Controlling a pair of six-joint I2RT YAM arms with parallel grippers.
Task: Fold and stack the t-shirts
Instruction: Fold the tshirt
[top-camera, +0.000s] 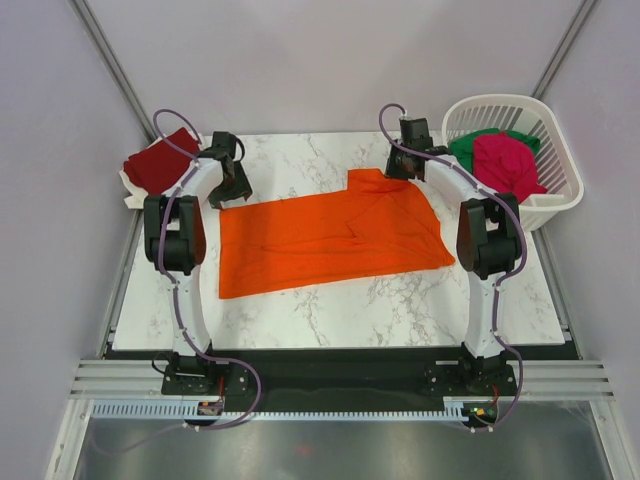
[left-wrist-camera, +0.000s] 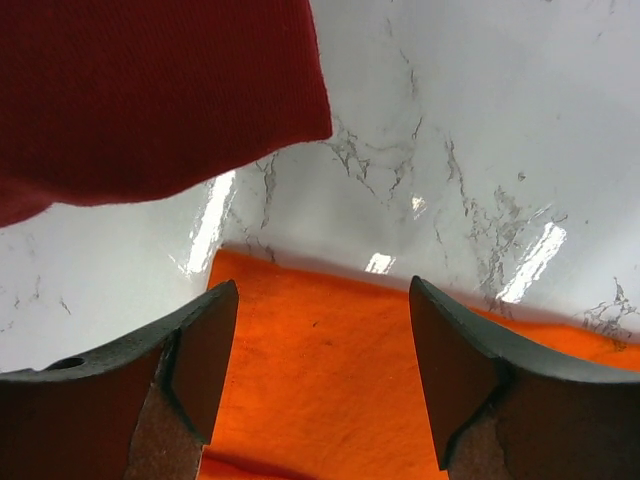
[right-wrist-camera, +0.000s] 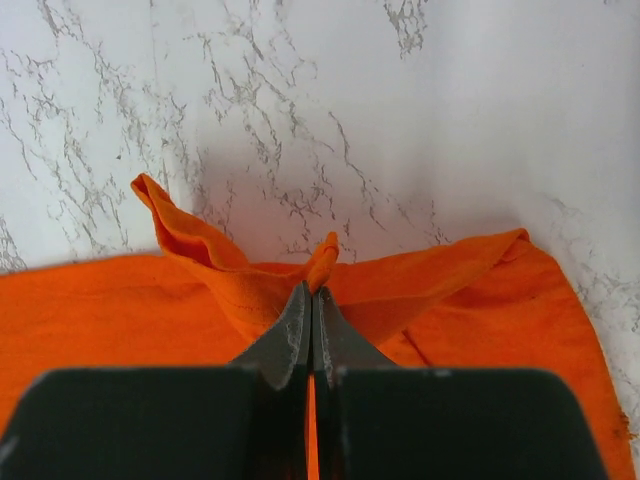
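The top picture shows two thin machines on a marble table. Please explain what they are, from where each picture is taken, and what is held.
They are two robot arms, each ending in a two-finger gripper. The top picture looks down from above and behind them. The other two come from cameras on the wrists, showing each gripper's own fingers. An orange shirt lies spread on the table, a dark red shirt at its far left corner, and a basket holds a pink shirt and a green shirt. The right gripper is shut on the orange shirt's edge; the left gripper is open.
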